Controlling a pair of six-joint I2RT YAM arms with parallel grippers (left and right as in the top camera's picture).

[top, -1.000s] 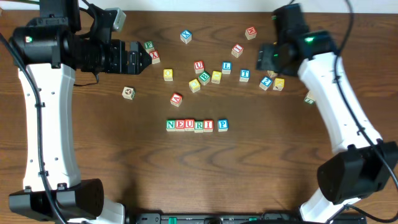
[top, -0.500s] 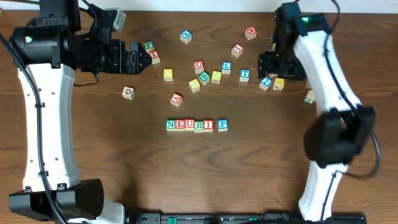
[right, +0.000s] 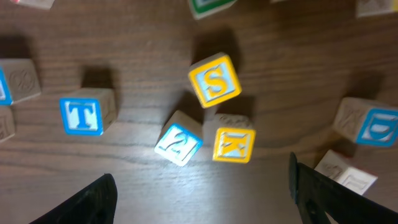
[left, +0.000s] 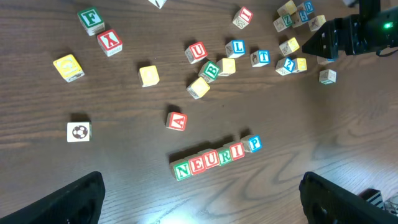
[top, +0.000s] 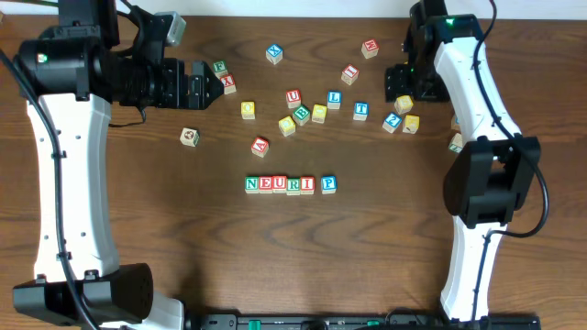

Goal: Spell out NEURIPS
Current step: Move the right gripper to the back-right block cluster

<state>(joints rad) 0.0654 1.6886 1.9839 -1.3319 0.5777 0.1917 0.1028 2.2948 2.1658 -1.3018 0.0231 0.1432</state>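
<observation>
S cube [right: 214,81]: looked light, rigid wood, slick faces; best pinched by two opposite sides (K cube [right: 234,145] crowded its 6 o'clock).
Right claw [right: 200,180]: released, empty.
Left claw [left: 200,183]: released, empty.

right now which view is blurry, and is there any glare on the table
Right wrist view: soft, the S block and its neighbours slightly smeared. Left wrist view: sharp, the NEURIP row easy to read, with a pale glare patch on the table at the bottom edge. Overhead view: even light, no glare, letters small but legible.
</observation>
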